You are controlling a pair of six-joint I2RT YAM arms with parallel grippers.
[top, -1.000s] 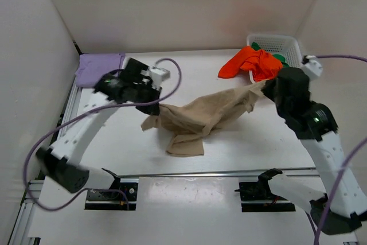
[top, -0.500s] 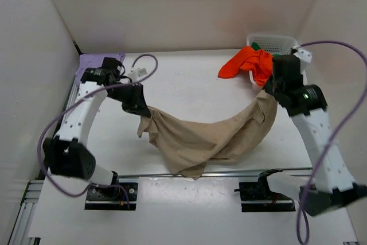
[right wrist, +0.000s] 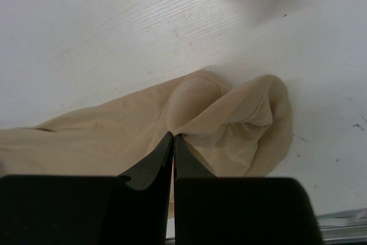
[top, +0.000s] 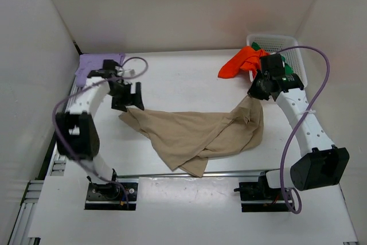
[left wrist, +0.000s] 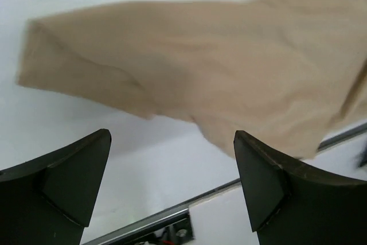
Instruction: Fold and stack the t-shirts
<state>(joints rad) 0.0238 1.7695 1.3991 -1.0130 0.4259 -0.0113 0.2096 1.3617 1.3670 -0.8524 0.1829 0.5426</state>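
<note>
Beige cloth dominates the overhead view: the beige t-shirt [top: 195, 136] lies in the middle of the white table [top: 189, 78], its long axis running left to right between the two arms, one rumpled flap pointing toward the near edge. The left gripper [top: 127, 97] hangs just above the shirt's left corner with its jaws spread wide, while the right gripper [top: 255, 93] is pinched onto the far right end, which rises in a small peak toward it. This looks like an effort to pull the garment out flat before folding. The lavender t-shirt [top: 97, 64] sits folded in the far left corner, apparently the start of the stack. The orange-red t-shirt [top: 241, 61] spills over the rim of the white basket [top: 287, 44], with the green t-shirt [top: 257, 45] tucked inside. From the left wrist, the left gripper [left wrist: 172, 136] shows both dark fingers far apart with nothing between them, and the beige t-shirt [left wrist: 218, 96] lies below, slightly blurred, its corner pointing to the left of the view. From the right wrist, the right gripper [right wrist: 173, 142] has its fingers pressed together on a bunched fold of the beige t-shirt [right wrist: 229, 124], which gathers at the tips and trails off left along the table.
</note>
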